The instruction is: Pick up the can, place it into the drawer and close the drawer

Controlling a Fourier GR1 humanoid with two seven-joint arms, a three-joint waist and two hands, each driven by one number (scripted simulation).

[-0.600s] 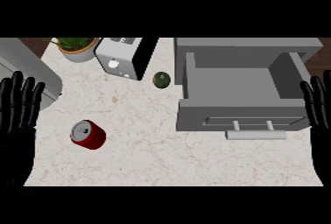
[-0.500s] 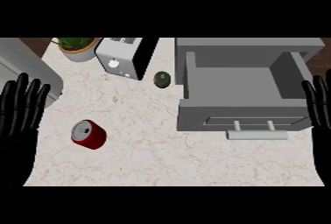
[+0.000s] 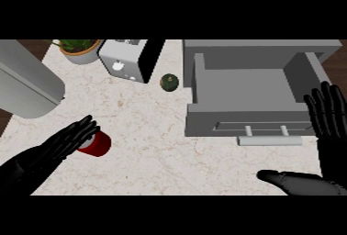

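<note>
Left hand (image 3: 64, 144), fingers straight and holding nothing, touches the red can (image 3: 97, 143) left of the open drawer (image 3: 247, 124), seemingly lining up a grasp.

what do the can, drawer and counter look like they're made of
Can: probably painted metal, smooth glossy red side. Drawer: looks like matte grey metal or plastic, flat even walls, paler bar handle. Counter: seems to be polished stone, cream with fine reddish veins.

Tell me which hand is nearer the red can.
Left. The left hand has its open fingertips at the red can, partly covering it; the right hand is far across, beside the drawer.
</note>
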